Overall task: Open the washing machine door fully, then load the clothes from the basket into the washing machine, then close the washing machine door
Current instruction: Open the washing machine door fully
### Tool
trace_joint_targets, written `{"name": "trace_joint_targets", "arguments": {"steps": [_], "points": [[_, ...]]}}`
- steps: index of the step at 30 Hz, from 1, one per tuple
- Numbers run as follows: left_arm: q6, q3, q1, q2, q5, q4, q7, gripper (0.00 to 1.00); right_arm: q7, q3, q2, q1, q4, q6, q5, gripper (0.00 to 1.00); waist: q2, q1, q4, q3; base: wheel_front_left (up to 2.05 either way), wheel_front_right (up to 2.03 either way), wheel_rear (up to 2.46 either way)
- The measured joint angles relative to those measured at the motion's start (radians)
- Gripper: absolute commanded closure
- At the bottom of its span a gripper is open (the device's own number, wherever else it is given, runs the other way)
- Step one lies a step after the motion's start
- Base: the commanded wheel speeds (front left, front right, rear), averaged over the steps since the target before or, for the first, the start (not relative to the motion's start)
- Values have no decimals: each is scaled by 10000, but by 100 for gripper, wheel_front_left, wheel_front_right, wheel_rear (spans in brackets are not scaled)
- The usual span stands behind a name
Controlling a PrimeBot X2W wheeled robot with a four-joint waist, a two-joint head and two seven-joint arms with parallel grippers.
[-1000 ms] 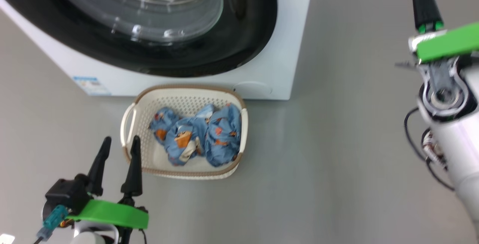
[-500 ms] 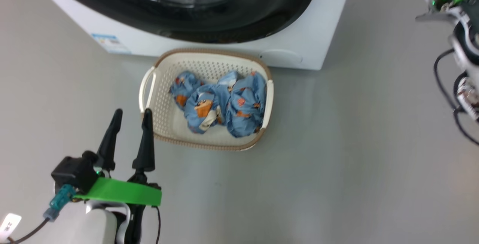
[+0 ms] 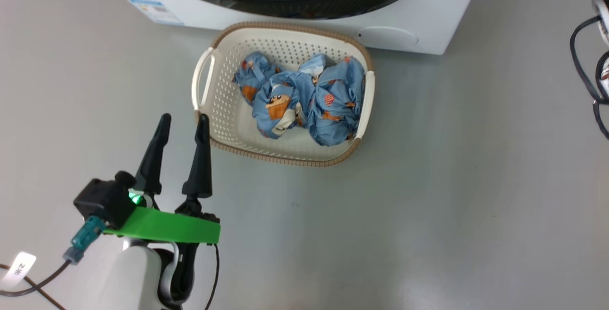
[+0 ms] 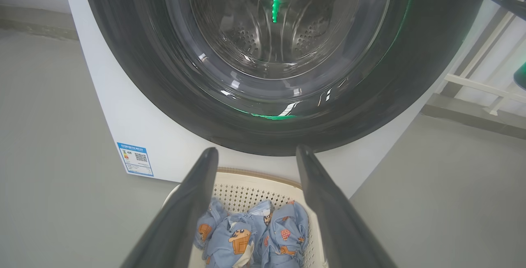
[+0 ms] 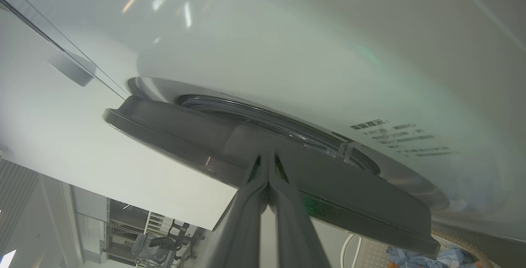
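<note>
The basket [image 3: 266,46] stands on the grey floor [image 3: 428,181] just in front of the washing machine [image 3: 428,20], its far rim close to the white front panel. The clothes [image 3: 304,98] lie inside it as a few crumpled light blue bundles with orange and red cartoon prints, gathered toward the right half, while the left part of the bottom is bare. The left gripper [image 3: 184,119] hovers near the basket's near left corner with its two dark fingers spread apart and nothing between them. One fingertip is just beside the rim, but I cannot tell if it touches. A green band [image 3: 166,227] sits across this wrist. In the left wrist view the washing machine door [image 4: 123,75] is a wide glossy black ring around a clear glass window [image 4: 271,33], and the perforated steel drum shows through the glass. A blue label [image 4: 135,159] is stuck at the lower corner of the white front, to the left of the basket. The right gripper [image 5: 269,159] has its fingers pressed together and holds nothing. Their tips reach the dark edge of the door, seen from the side, where the door stands a little off the white front. Whether they truly touch the edge I cannot tell. At the right border of the head view some black cables [image 3: 583,62] of the right arm hang over the floor.
</note>
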Motion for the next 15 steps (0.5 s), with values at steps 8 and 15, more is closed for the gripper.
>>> {"name": "trace_joint_targets", "arguments": {"steps": [8,15], "points": [[0,-176,-142,-105,-111,-36,0,0,353,163,31,-499,399,0,-104,100,0,0,256,442,0,0,0],[0,-274,-341,-153,-136,-54,0,0,349,226,61,-766,579,0,-226,100,0,0,422,705,0,0,0]]}}
